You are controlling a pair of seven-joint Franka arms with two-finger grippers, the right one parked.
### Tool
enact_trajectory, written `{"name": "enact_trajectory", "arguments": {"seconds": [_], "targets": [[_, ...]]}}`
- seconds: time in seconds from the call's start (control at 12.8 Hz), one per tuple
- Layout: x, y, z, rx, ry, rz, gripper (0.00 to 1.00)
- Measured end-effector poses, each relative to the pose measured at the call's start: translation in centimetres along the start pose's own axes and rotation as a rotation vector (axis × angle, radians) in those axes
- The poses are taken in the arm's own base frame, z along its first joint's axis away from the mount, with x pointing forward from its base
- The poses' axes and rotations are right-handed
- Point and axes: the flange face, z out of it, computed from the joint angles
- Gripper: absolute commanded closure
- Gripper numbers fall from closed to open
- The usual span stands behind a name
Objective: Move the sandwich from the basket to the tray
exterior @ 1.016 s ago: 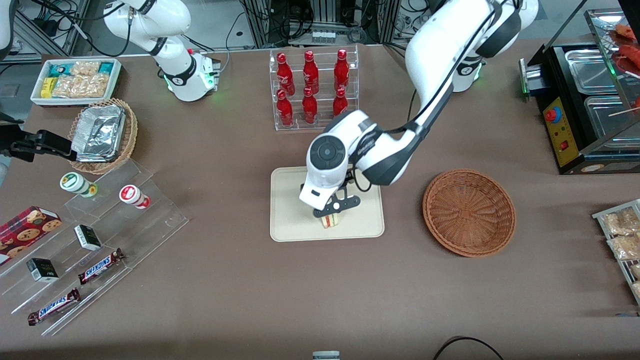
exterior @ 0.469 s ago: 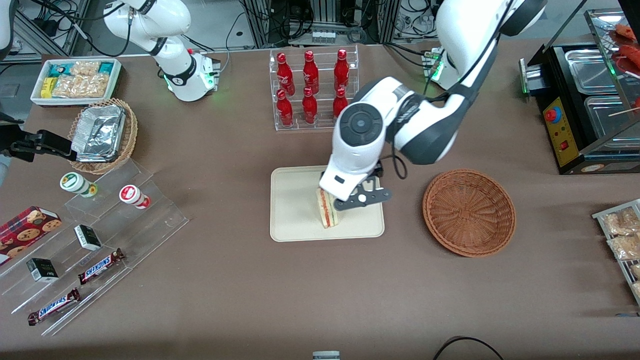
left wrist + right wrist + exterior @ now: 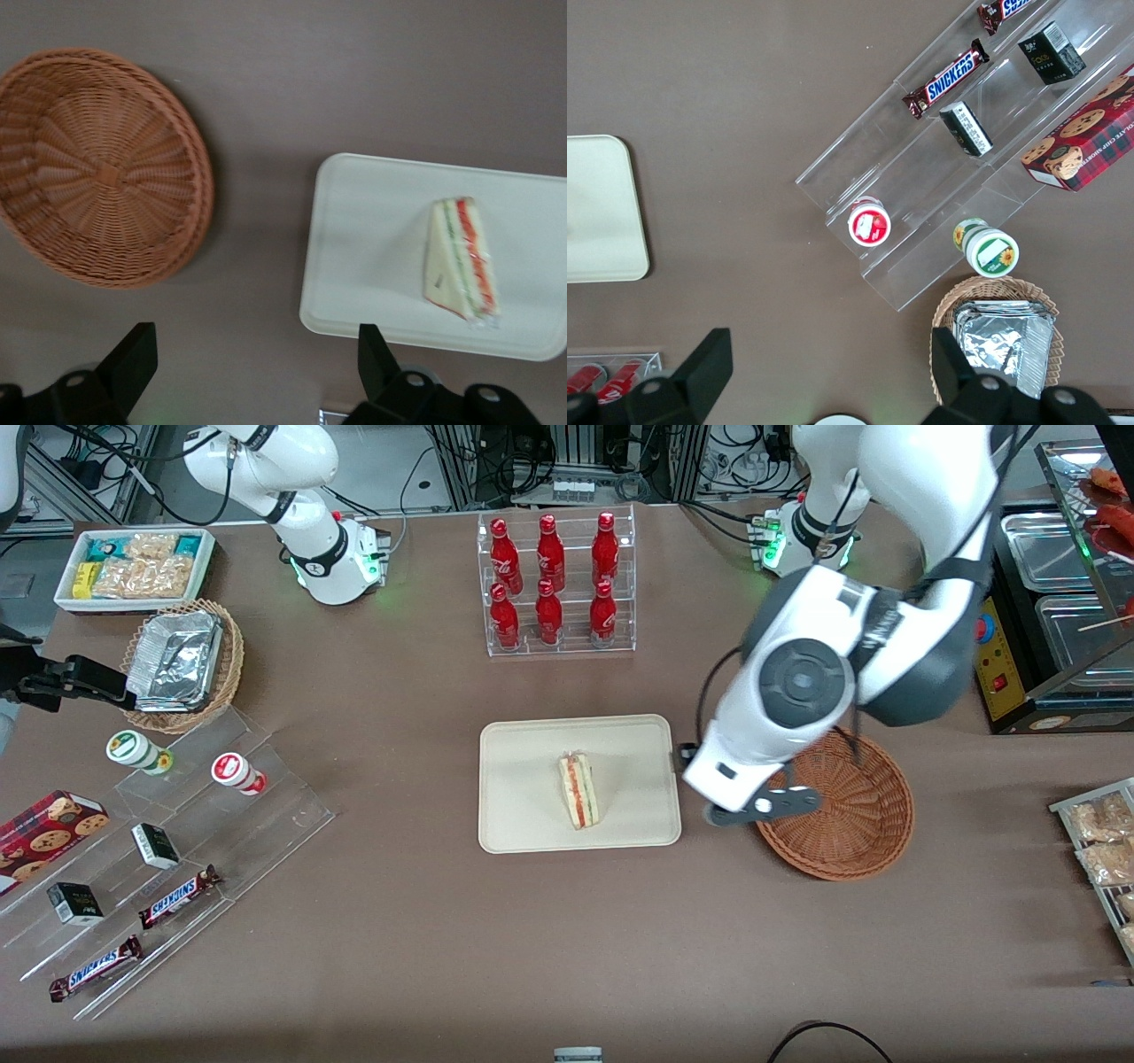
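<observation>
The sandwich [image 3: 578, 790] [image 3: 461, 261], a white wedge with a red and green filling stripe, lies on the cream tray [image 3: 523, 779] [image 3: 372, 230], near its middle. The reddish-brown wicker basket [image 3: 842, 824] [image 3: 97, 168] sits beside the tray toward the working arm's end and holds nothing. My left gripper [image 3: 700, 784] [image 3: 255, 341] hangs high over the bare table between tray and basket. It is open, with nothing between its fingers. One end of the tray [image 3: 598, 208] also shows in the right wrist view.
A clear rack of red bottles [image 3: 554, 584] stands farther from the front camera than the tray. A black food warmer [image 3: 1045, 602] and a rack of snack packets [image 3: 1103, 841] sit at the working arm's end. Acrylic display steps [image 3: 177, 824] and a tan basket of foil containers [image 3: 182, 664] lie toward the parked arm's end.
My gripper let go of the sandwich on the tray, rose, and swung away toward the basket. The sandwich stays lying on the tray.
</observation>
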Motion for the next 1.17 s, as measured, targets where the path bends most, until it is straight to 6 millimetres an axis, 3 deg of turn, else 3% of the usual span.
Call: {"name": "enact_trajectory", "arguments": {"seconds": [0.16,0.39,0.94,1.17], "targets": [[0.9,-4.2,0.2,0.014,-0.017,0.077,0.00],[0.6,-9.8,-0.4,0.030,-0.025,0.190,0.00],[-1.5,-17.6,-2.3,0.009,-0.003,0.324,0.00],[-3.2,-22.5,-4.9,-0.015,0.010,0.369,0.00]]}}
